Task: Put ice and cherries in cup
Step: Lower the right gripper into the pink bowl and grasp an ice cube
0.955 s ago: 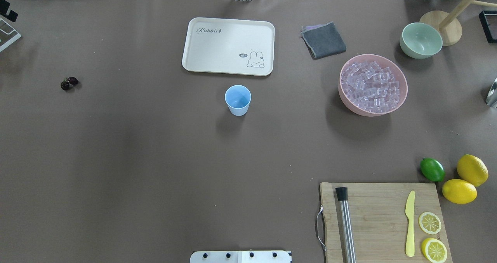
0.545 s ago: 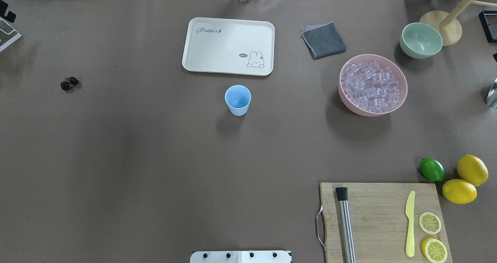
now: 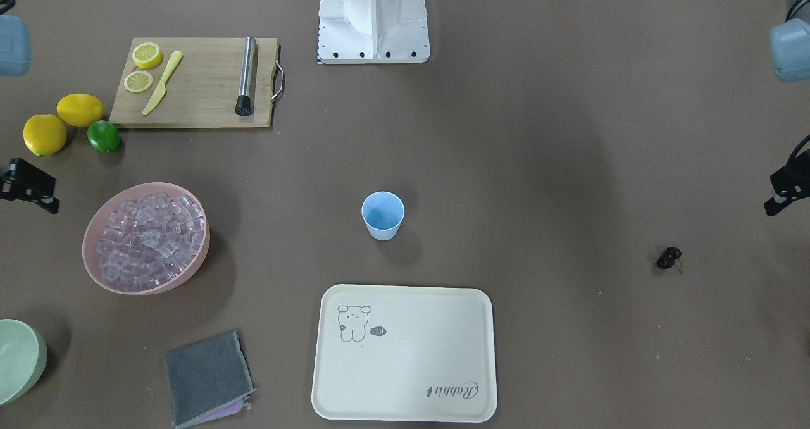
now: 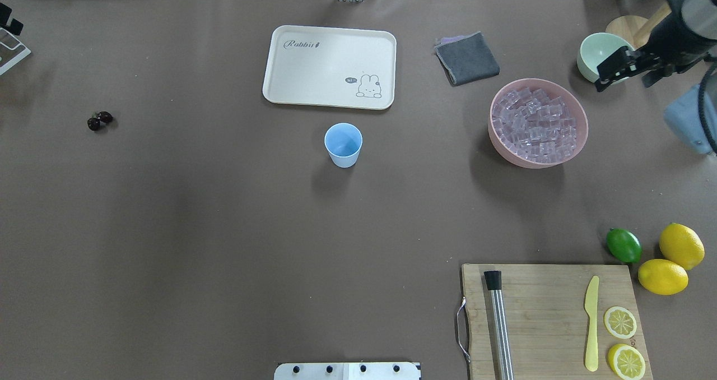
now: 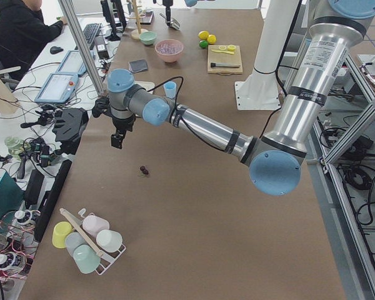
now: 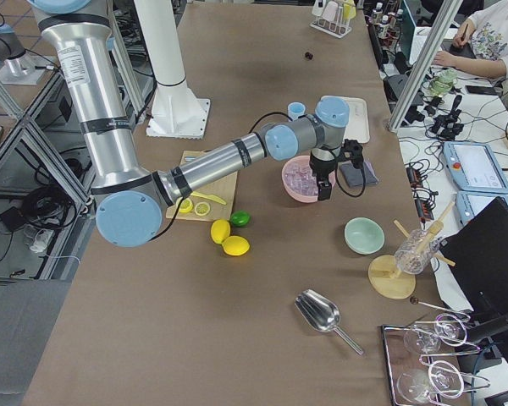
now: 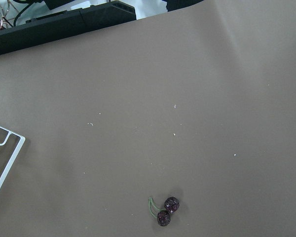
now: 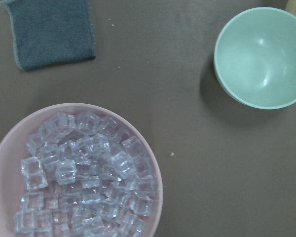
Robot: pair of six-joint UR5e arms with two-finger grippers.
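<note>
The light-blue cup (image 4: 343,144) stands upright at mid-table; it also shows in the front view (image 3: 382,216). The ice (image 4: 536,125) fills a pink bowl (image 4: 502,149), seen from above in the right wrist view (image 8: 84,182). The cherries (image 4: 99,120) lie on the table far left, at the bottom of the left wrist view (image 7: 166,211). My right gripper (image 4: 622,72) hangs above the table between the pink bowl and a pale green bowl (image 4: 594,46). My left gripper (image 3: 788,192) hangs high beside the cherries (image 3: 668,258). Both grippers' jaws stand wide open.
A cream tray (image 4: 330,66) lies behind the cup, a grey cloth (image 4: 467,58) to its right. A cutting board (image 4: 549,318) with muddler, knife and lemon slices lies front right, beside a lime (image 4: 623,245) and two lemons. A cup rack (image 5: 87,240) stands near the cherries.
My right arm has come into the overhead view at the upper right, over the green bowl's edge beside the pink bowl. The cup, ice and cherries have not moved.
</note>
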